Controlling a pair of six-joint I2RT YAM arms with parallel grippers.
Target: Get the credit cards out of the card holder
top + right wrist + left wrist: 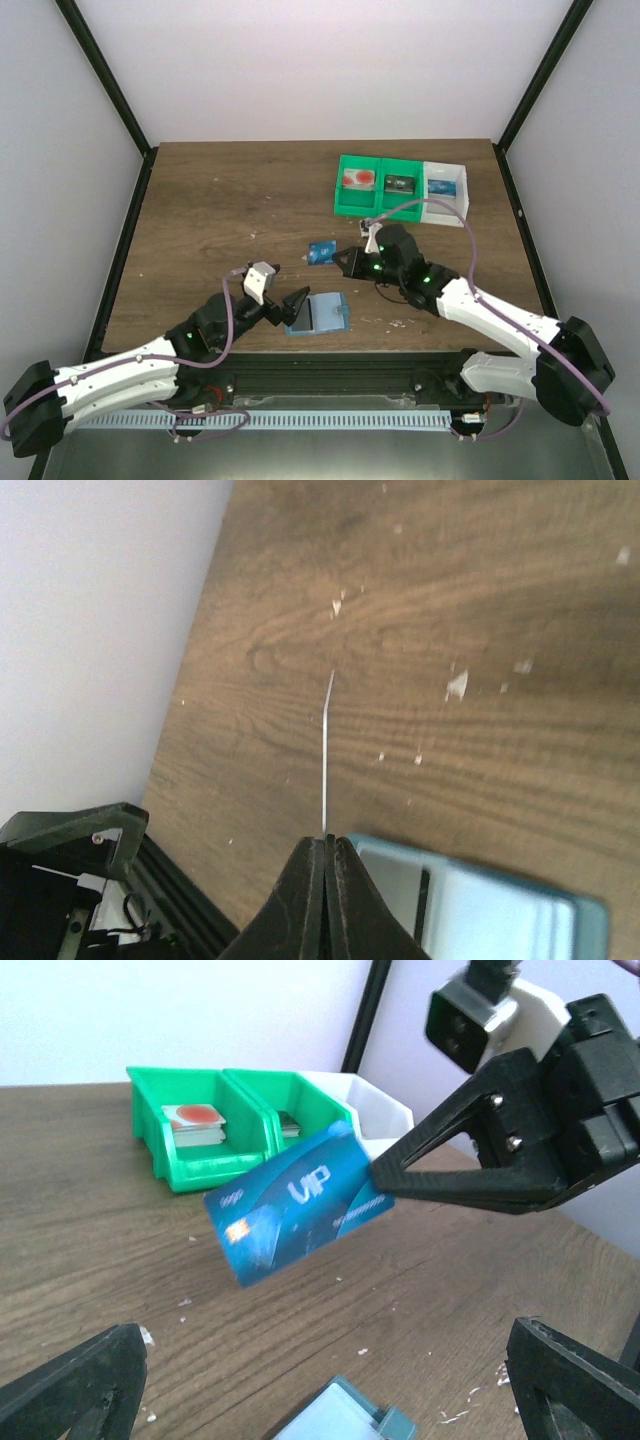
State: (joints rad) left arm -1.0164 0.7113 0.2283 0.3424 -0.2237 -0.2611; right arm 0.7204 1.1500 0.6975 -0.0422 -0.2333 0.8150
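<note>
The card holder (318, 315), a light-blue wallet, lies flat near the table's front edge. My left gripper (290, 305) stands open just left of it, with nothing between its fingers. In the left wrist view the wallet's corner (345, 1415) shows low between the wide-apart fingers (75, 1390). My right gripper (346, 260) is shut on the edge of a blue credit card (321, 252) marked VIP and holds it above the table. That card (295, 1200) hangs tilted. In the right wrist view the card (325, 750) is edge-on in the shut gripper (327, 852), with the wallet (500, 910) below.
A green bin (375, 185) with two compartments and a white bin (445, 190) stand at the back right. The left green compartment holds a stack topped by a red card (357, 180); cards also lie in the other two. White crumbs (455, 685) dot the wooden table.
</note>
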